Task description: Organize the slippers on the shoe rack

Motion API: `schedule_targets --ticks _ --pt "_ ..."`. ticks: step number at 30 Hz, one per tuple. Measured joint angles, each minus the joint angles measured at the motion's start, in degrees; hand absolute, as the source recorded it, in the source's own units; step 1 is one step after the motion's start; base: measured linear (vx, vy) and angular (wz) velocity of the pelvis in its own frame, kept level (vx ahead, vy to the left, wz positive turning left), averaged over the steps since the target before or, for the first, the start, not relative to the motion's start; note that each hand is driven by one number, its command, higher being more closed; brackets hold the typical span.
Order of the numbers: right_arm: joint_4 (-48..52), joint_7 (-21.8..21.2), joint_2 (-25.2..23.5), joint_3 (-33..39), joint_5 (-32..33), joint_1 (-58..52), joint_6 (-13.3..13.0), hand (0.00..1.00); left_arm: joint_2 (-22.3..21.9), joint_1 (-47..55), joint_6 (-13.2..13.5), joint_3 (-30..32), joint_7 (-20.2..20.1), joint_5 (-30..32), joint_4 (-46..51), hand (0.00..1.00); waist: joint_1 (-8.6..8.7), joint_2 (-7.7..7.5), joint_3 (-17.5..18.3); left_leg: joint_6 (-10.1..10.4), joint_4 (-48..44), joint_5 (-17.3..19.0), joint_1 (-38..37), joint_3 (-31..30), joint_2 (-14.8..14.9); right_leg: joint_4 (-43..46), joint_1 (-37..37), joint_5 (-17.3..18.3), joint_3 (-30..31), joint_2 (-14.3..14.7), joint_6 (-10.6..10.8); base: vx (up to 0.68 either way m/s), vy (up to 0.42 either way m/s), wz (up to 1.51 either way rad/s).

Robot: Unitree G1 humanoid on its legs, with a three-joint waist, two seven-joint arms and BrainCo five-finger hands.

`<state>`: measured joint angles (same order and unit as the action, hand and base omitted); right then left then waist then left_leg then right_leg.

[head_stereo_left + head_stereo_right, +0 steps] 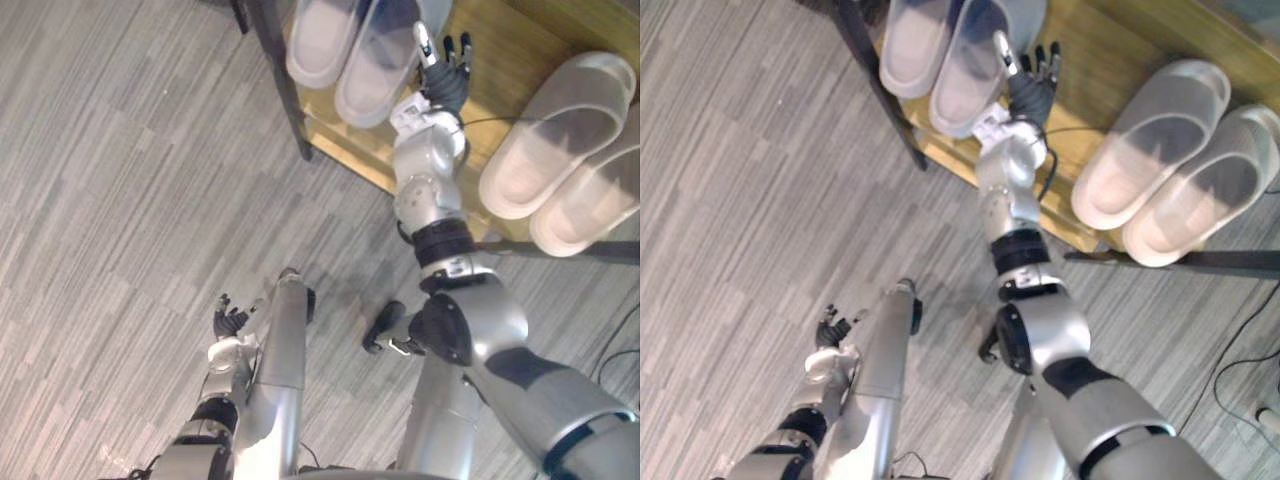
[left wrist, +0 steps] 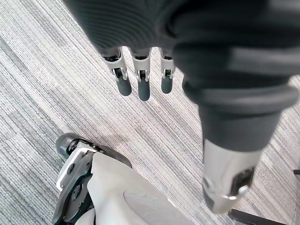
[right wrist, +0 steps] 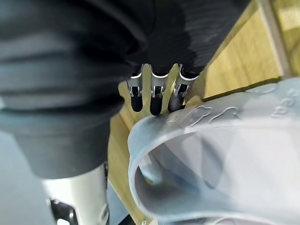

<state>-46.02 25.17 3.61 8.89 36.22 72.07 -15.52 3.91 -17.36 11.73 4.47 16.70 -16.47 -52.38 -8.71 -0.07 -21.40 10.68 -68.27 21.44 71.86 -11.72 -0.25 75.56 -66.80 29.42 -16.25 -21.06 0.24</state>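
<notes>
Presently we are recording the right hand [image 1: 447, 75] reaching over the wooden shelf of the shoe rack [image 1: 510, 50]. Its fingers [image 3: 155, 101] are standing straight and spread, wide and gripping nothing. The thumb side of this hand is lying just beside the strap of the translucent slipper [image 1: 372, 70]. In the right wrist view that strap is arching close in front of the palm, with the fingertips showing past it over bare wood. We cannot tell whether hand and strap are actually touching.

Moving outward, we are noting the white slipper [image 1: 318, 40] lying alongside the translucent slipper on its far side from the hand. The two are touching along their length and forming a pair at the left end of the shelf, by the dark frame post [image 1: 285, 80].

Well apart from them, on the other side of the right hand, the third slipper [image 1: 555, 130] and the fourth slipper [image 1: 590, 200] are lying side by side on the same shelf. Both are slanting the same way, with their near ends sitting at the front edge.

Further out, the left hand [image 1: 230, 322] is hanging low over the grey striped floor [image 1: 130, 180]. Its fingers [image 2: 143, 89] are relaxed and loose, holding nothing.
</notes>
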Motion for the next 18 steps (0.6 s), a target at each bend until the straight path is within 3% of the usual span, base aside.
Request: schedule_targets --ticks 16,18 --pt "-2.51 -0.31 3.73 -0.08 -0.32 1.7 1.87 0.0 -0.25 -0.32 0.35 -0.97 -0.74 -0.09 -0.04 0.0 -0.37 0.51 -0.15 0.17 0.23 -0.75 -0.04 -0.14 -0.17 0.28 -0.05 -0.17 -0.2 -0.31 -0.53 0.01 0.014 0.01" --pt "-2.37 -0.37 3.72 -0.28 -2.82 0.97 2.31 0.0 -0.28 -0.23 0.43 -0.92 -0.65 -0.66 -0.09 0.0 -0.21 0.57 -0.19 0.16 0.13 -0.75 -1.47 0.45 0.31 0.08 1.2 -0.28 0.19 -0.02 -0.71 0.02 0.036 -0.09"
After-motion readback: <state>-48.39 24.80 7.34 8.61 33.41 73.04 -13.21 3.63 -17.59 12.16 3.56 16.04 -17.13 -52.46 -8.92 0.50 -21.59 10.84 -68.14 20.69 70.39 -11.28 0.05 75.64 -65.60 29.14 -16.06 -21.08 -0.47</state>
